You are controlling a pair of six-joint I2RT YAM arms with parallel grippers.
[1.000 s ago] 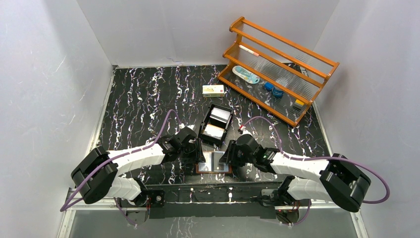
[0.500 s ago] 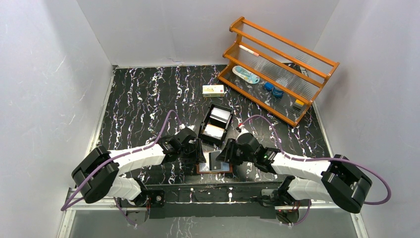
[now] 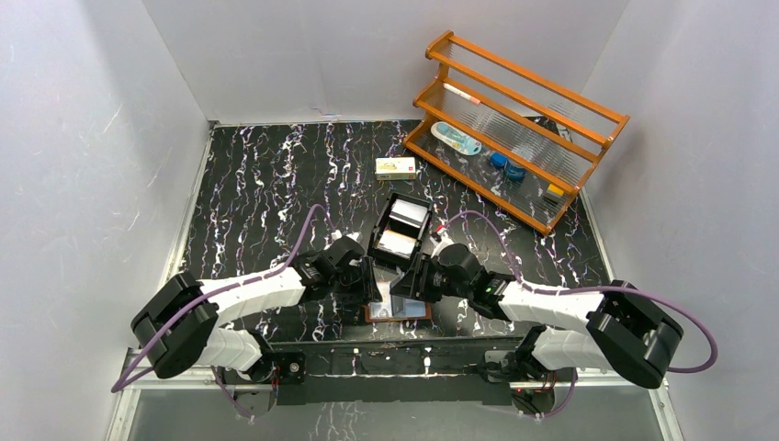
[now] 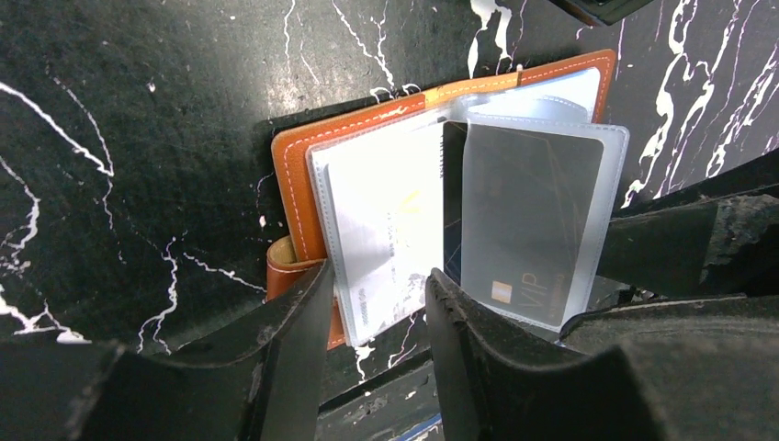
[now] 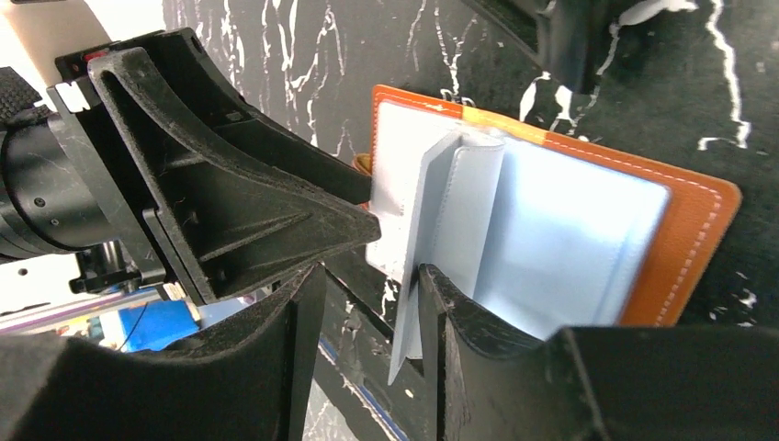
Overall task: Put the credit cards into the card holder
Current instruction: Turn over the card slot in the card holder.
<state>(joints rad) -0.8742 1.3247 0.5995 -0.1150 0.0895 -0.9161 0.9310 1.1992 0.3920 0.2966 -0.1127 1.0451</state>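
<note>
The card holder (image 3: 397, 313) lies open near the table's front edge, its brown leather (image 4: 292, 184) under clear pockets. A white credit card (image 4: 386, 211) sits in the left pocket. A grey credit card (image 4: 528, 230) sits in a clear leaf that stands raised. My left gripper (image 3: 366, 292) is open, its jaws (image 4: 378, 276) over the left pocket's lower edge. My right gripper (image 3: 411, 287) is open over the holder's middle. In the right wrist view the raised leaf (image 5: 432, 230) leans against the inner face of one finger (image 5: 450, 312), not pinched. Two more credit cards (image 3: 397, 243) lie in a black tray (image 3: 379, 231).
A white-and-yellow carton (image 3: 395, 166) lies behind the tray. An orange wooden rack (image 3: 519, 129) with small items fills the back right corner. The table's front rail (image 3: 395, 354) runs just below the holder. Grey walls close in the left, back and right.
My right gripper has moved left over the holder, and a clear leaf that lay flat now stands up against its finger. The left arm has stayed where it was.
</note>
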